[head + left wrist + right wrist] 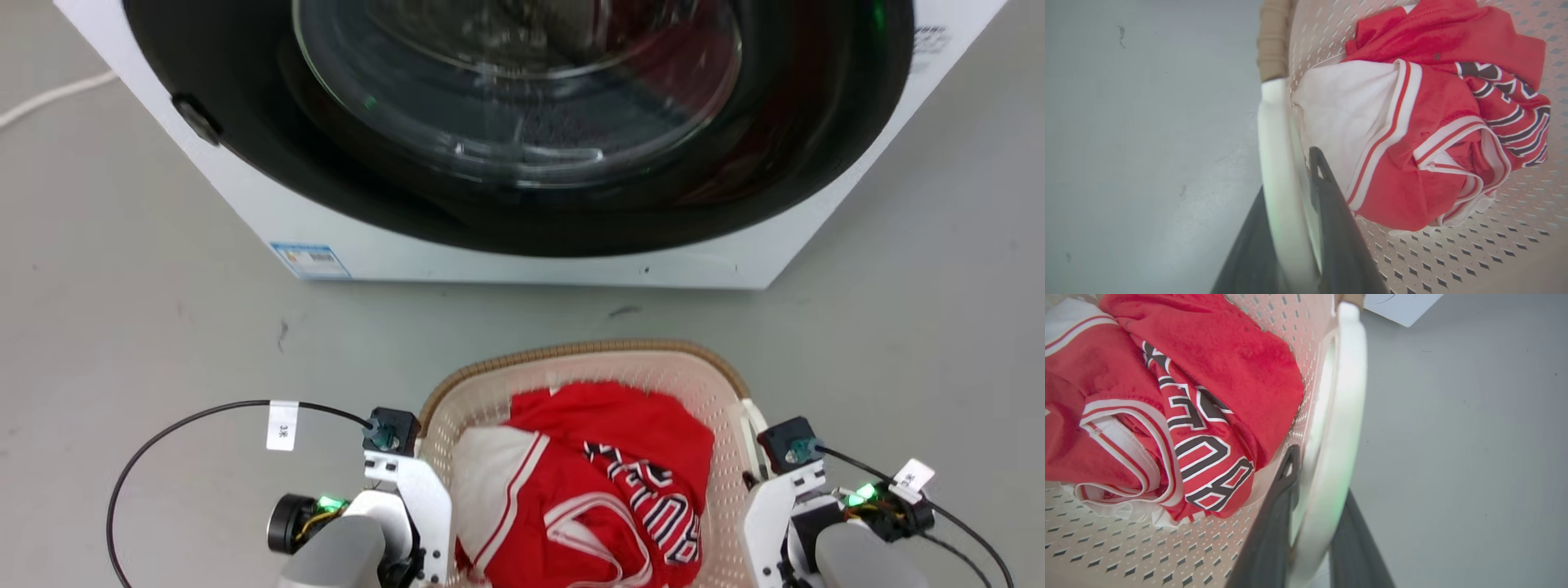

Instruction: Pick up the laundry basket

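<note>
Laundry basket (pixel 588 351) sits on the grey floor (pixel 122 286), near the washing machine (pixel 245 196). My left gripper (pixel 1288 171) is pinched on the left loop handle (pixel 1274 134). The red jersey (pixel 588 474) inside looks soft and light, and I'd guess the thin perforated plastic flexes. My right gripper (pixel 1321 473) is pinched on the right loop handle (pixel 1345 396). Handles seem the spot, lifting both evenly.

- Cream laundry basket (pixel 722 482), small diamond perforations, tan woven-look rim.
- Red jersey (pixel 620 425), white trim, black white-edged lettering.
- White washing machine (pixel 269 212), black door ring.
</note>
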